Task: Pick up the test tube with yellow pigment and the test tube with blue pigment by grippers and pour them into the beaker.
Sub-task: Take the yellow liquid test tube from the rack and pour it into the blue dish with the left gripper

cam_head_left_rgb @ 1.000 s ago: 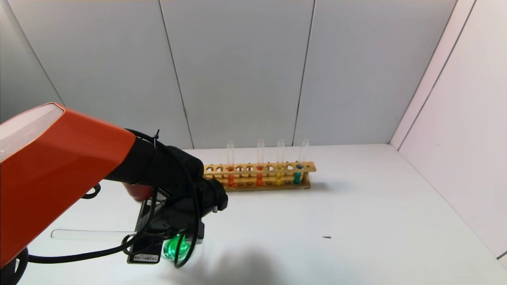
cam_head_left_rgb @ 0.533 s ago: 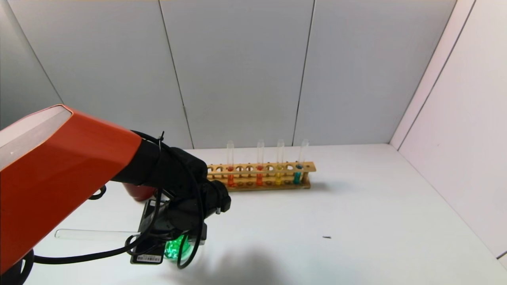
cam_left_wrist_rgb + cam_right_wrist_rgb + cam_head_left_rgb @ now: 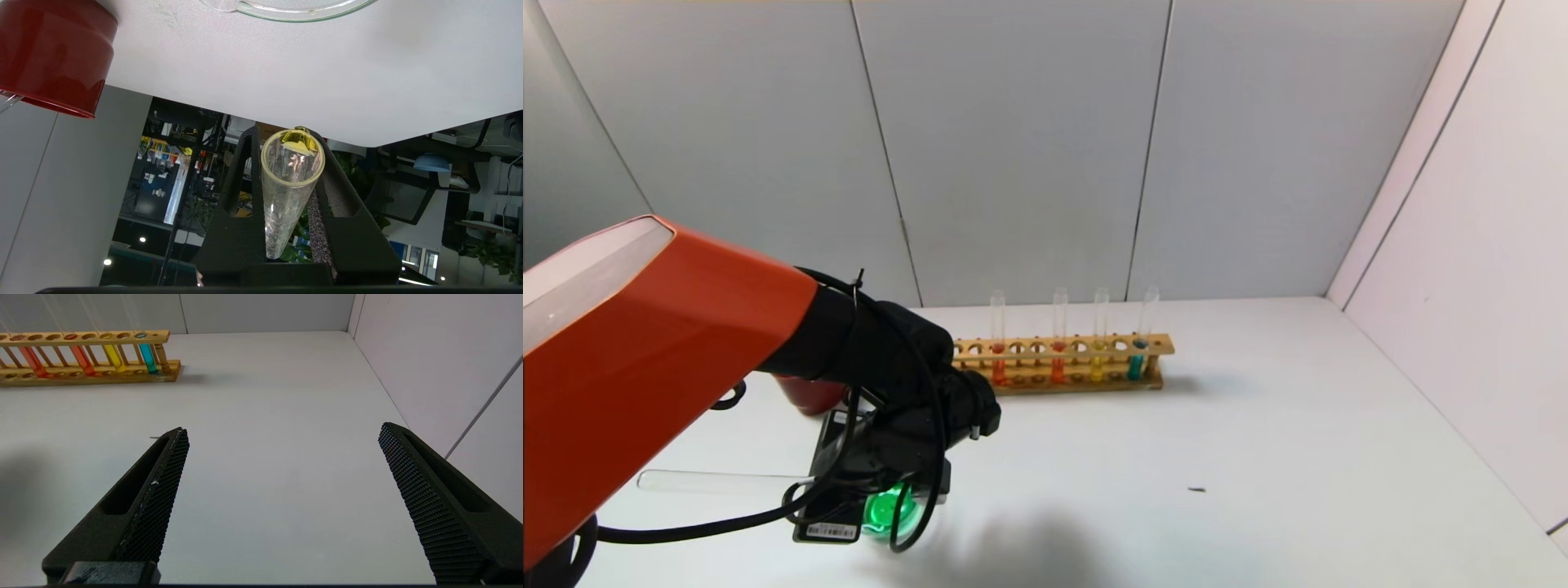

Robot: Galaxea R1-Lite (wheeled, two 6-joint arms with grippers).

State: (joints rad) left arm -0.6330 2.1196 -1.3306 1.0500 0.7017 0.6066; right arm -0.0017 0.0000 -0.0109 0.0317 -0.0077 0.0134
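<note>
Table: white, walled at back and on my right. Wooden rack stands at the back with four tubes left in it; none of those is mine to touch.

My left tool hangs low over the near-left table, pinching the test tube with yellow pigment, which lies near horizontal. Its tail sticks out toward my left. A small yellow remnant sits at the lip; the rest looks drained.

The beaker sits right under the left tool and already holds green liquid, so I judge both colours are in. Red cup stands just behind it.

The test tube with blue pigment: one stands at the right end of the rack.

My right tool is spread wide, parked over bare table on my right.

To finish well: keep the mouth over the beaker, tip slightly further, wait for the last drops, no shaking. Glass is slick, so keep the pinch firm.
</note>
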